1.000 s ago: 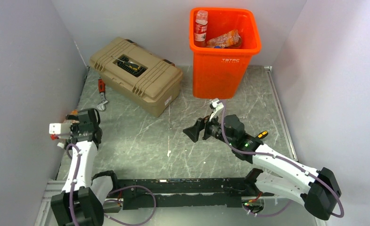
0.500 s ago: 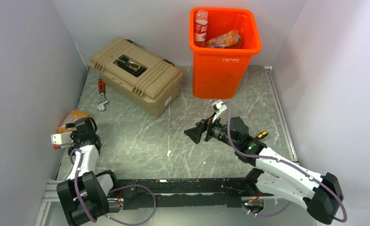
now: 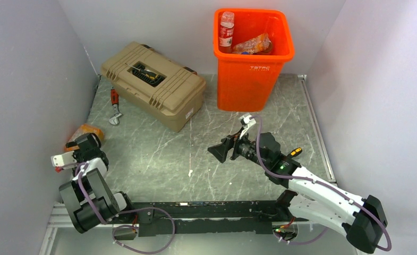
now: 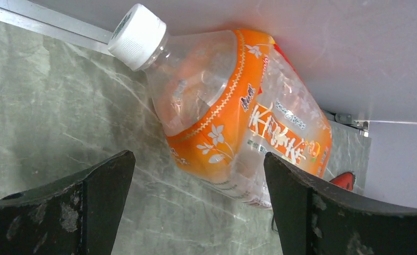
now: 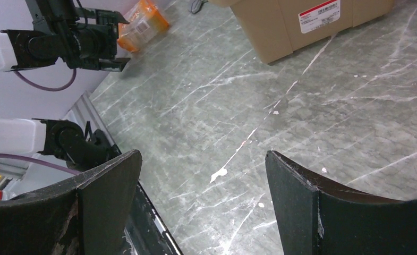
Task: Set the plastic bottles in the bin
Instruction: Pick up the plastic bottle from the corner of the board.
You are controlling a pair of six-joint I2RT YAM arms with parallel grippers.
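The orange-labelled plastic bottle (image 4: 238,117) lies on its side at the left edge of the table (image 3: 158,154), against the wall (image 4: 259,21); the left gripper (image 4: 198,159) stands wide open just short of it, empty; the right gripper (image 5: 203,159) hangs wide open mid-table; the bin (image 3: 251,79) stands at the back; the bottle looks empty, so light, thin-walled and slippery; the labelled middle seems the best hold.

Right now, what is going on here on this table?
The left tool is open and faces an orange-labelled plastic bottle that lies on its side against the left wall. It has not gripped the bottle yet. The right tool hangs open over the table and holds nothing. Two bottles are already in the orange bin at the back.
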